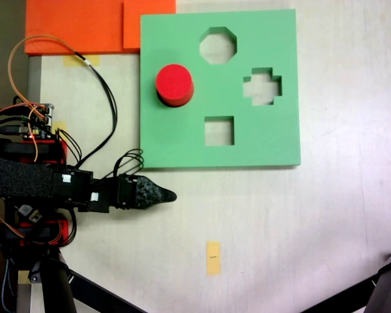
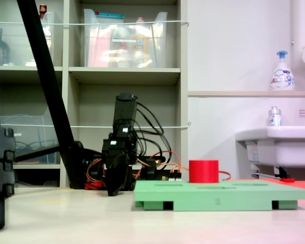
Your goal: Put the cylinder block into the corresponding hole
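Green foam board (image 1: 260, 140) flat on the counter (image 1: 280, 222), with octagonal (image 1: 217, 45), cross-shaped (image 1: 262, 86) and square (image 1: 219, 130) cutouts open. Cylinder block (image 1: 174, 85) upright at the board's left side in a fixed view, covering the corresponding hole. Orange sheets (image 1: 78, 26) beyond the far-left corner; yellow tape (image 1: 213, 257) nearer. Arm low, reaching right, apart from the board. Gripper (image 1: 171, 195) empty; opening cannot be told.

Bright, even light; soft shadows, both views slightly blurred.

"2" on green board's (image 2: 221, 195) edge
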Robot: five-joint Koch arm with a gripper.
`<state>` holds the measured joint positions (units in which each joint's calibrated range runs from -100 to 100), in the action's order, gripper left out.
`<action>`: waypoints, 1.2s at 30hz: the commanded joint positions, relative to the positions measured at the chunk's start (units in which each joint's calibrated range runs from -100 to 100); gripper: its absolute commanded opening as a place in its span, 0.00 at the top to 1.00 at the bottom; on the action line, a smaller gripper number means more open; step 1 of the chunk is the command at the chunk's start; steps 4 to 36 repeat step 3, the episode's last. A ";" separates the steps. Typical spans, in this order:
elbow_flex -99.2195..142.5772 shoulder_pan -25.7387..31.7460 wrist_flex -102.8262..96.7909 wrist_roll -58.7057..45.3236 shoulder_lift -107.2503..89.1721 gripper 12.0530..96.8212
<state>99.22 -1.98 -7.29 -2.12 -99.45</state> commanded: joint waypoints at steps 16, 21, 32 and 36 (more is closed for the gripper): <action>0.78 0.24 5.51 -0.20 -0.55 0.56; 0.78 0.24 5.51 -0.20 -0.55 0.56; 0.78 0.24 5.51 -0.20 -0.55 0.56; 0.78 0.24 5.51 -0.20 -0.55 0.56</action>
